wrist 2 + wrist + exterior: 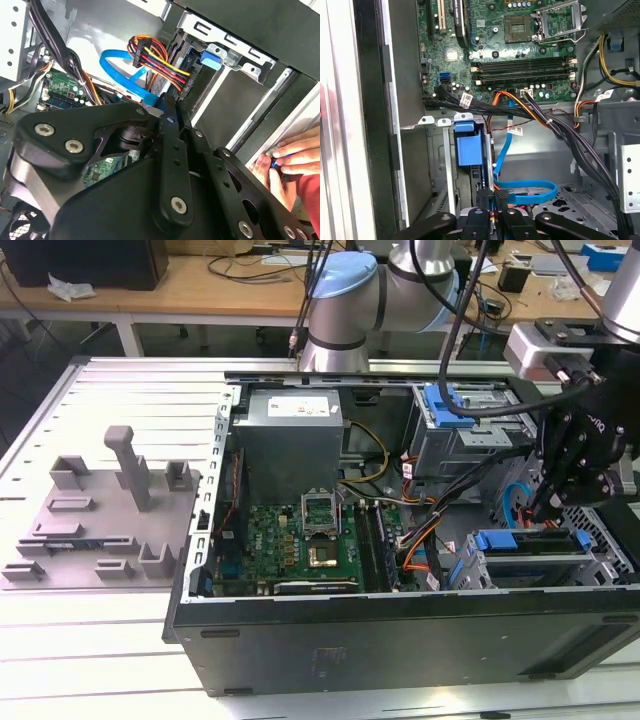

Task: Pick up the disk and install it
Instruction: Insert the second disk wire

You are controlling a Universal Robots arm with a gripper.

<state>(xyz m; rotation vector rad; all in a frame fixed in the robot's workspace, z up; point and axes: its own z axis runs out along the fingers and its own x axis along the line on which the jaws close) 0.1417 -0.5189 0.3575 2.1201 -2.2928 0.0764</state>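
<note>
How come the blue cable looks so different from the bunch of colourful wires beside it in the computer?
The blue cable is one flat, wide band; the colourful wires are many thin strands bunched together. The blue cable is a single colour; the wires are red, yellow, orange and black. The blue cable bends in a big loop; the wires run nearly straight. Both lie inside the computer case.

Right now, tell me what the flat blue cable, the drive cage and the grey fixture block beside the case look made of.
Flat blue cable: flexible plastic jacket, glossy, curving in a loop.
Drive cage: bare sheet metal, dull silver, with stamped holes and folded edges.
Grey fixture block: probably moulded or printed plastic, matte and uniformly grey; painted metal cannot be ruled out.
</note>
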